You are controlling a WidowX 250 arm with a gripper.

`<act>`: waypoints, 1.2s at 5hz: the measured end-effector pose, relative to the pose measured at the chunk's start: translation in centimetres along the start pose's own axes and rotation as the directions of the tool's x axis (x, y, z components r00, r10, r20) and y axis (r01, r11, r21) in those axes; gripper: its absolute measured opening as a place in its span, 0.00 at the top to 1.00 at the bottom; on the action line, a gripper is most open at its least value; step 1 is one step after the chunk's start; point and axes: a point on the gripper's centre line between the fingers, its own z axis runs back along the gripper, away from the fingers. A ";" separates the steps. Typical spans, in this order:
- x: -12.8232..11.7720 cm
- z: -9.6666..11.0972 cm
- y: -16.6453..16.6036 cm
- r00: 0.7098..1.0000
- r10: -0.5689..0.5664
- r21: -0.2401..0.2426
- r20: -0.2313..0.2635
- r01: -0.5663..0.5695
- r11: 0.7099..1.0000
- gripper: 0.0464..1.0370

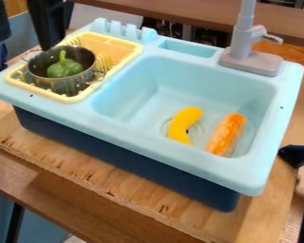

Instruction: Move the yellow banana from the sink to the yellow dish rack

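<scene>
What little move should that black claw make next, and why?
Probably a small sideways shift to bring the gripper over the green pepper: the gripper appears toward the picture's upper left of the metal pot, while the pepper sits inside that pot, farther right.

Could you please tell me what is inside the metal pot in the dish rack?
The metal pot in the yellow dish rack holds a green bell pepper, its stem pointing up. The pepper and the near wall cover the pot's bottom, so I cannot tell what, if anything, lies beneath.
</scene>
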 end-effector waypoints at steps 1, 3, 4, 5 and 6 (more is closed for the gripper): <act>1.9 -2.1 -0.9 0.996 -0.075 0.004 -0.056 0.075 0.997 0.04; 4.5 -3.5 -4.3 0.994 -0.109 0.119 -0.024 0.111 0.987 0.04; 5.5 -4.0 -5.8 0.999 -0.019 0.078 0.045 0.015 0.997 0.04; 6.2 -5.5 -5.8 0.996 0.070 0.066 0.060 -0.074 0.995 0.04; 7.1 -7.2 -5.2 0.978 0.196 0.056 0.068 -0.199 0.978 0.04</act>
